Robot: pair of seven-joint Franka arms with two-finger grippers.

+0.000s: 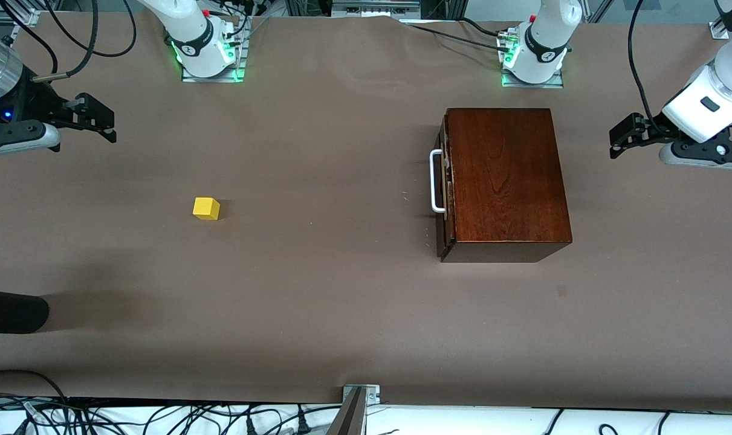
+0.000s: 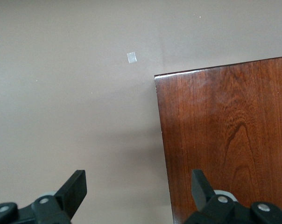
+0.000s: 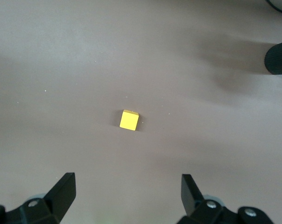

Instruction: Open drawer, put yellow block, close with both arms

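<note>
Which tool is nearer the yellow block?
Right. The right tool, open, hangs over the right arm's end of the table, by the block. The left tool, open, hangs beside the box.

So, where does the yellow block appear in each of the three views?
Front view: the yellow block lies alone on the table, toward the right arm's end, apart from the wooden box.
Left wrist view: not in it; only the box and table show.
Right wrist view: the block is near the picture's middle, on bare table.
Shared landmark: the brown table surface.
</note>
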